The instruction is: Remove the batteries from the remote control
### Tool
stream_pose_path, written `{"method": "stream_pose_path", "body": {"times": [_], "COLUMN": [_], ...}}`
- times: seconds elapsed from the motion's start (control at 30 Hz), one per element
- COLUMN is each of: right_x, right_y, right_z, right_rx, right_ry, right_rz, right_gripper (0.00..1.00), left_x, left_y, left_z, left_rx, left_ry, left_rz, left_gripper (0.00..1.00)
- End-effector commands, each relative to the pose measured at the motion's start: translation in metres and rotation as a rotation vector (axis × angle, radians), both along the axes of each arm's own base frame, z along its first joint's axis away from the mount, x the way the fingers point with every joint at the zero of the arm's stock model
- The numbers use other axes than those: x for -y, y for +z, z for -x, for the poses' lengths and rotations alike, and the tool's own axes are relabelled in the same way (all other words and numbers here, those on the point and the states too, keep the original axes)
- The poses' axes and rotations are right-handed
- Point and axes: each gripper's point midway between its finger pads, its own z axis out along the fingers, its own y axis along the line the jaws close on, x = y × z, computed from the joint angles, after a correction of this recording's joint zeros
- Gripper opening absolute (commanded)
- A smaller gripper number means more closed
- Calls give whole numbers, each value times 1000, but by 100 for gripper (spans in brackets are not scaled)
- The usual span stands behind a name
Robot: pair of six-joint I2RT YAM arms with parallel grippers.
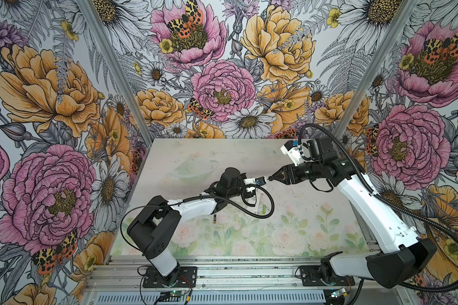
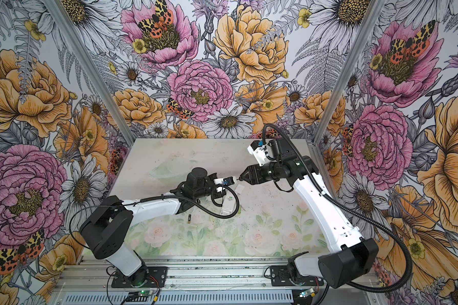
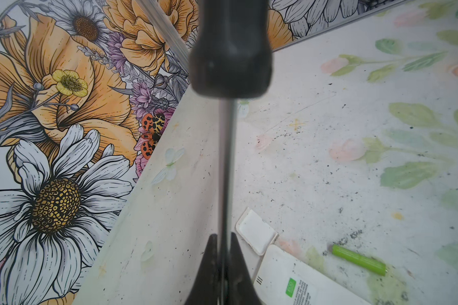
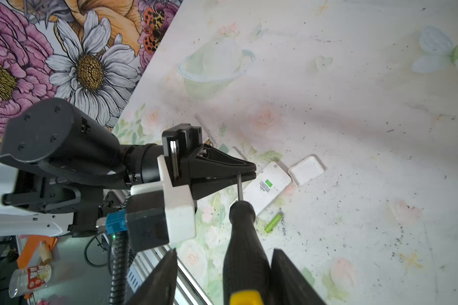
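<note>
left hand [image 4: 250, 173] is pinching the screwdriver [image 4: 245, 237] shaft near the remote [image 4: 269, 184]; right hand [image 4: 224, 252] is standing spread around its handle, seemingly a tool handoff. next, right must be carrying it alone without slipping. green battery [image 4: 273, 223] is lying flat just beside the remote, long axis roughly parallel to it; black battery [image 1: 214, 219] is lying well apart.
</note>
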Motion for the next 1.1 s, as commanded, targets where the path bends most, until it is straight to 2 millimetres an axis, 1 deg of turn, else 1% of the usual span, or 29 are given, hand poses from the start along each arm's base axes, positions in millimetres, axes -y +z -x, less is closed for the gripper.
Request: {"method": "stream_pose_path", "body": {"times": [0.0, 0.1, 0.33, 0.47, 0.6, 0.7, 0.77, 0.87, 0.9, 1.0, 1.03, 1.07], "right_x": [0, -4, -10, -12, -13, -15, -17, -18, -17, -10, -6, -1], "right_y": [-2, -6, -9, -15, -17, -19, -20, -21, -22, -22, -21, -21], "right_z": [1, -2, -6, -5, -6, -7, -7, -5, -4, -5, -8, -9], "right_rx": [31, 37, 42, 22, 16, 13, 13, 8, 5, 12, 15, 16], "right_ry": [51, 71, 111, 122, 123, 122, 126, 129, 126, 77, 45, 13], "right_rz": [63, 86, 78, 77, 81, 86, 85, 87, 91, 117, 131, 146], "right_gripper": [57, 57, 54, 49, 44, 33, 19, 3, 0, 0, 0, 0], "left_x": [-2, 0, 4, 5, 7, 10, 12, 11, 10, 9, 7, 3], "left_y": [18, 19, 19, 20, 20, 20, 20, 22, 22, 25, 27, 28], "left_z": [6, 8, 15, 15, 16, 17, 17, 13, 12, 8, 6, 2], "left_rx": [27, 30, 37, 46, 49, 54, 51, 48, 44, 29, 19, 15], "left_ry": [-30, -43, -75, -74, -79, -86, -83, -68, -64, -52, -38, -16], "left_rz": [31, 32, 17, 13, 8, 4, 5, 25, 28, 43, 54, 65], "left_gripper": [0, 0, 0, 0, 0, 0, 0, 0, 0, 0, 11, 39]}}
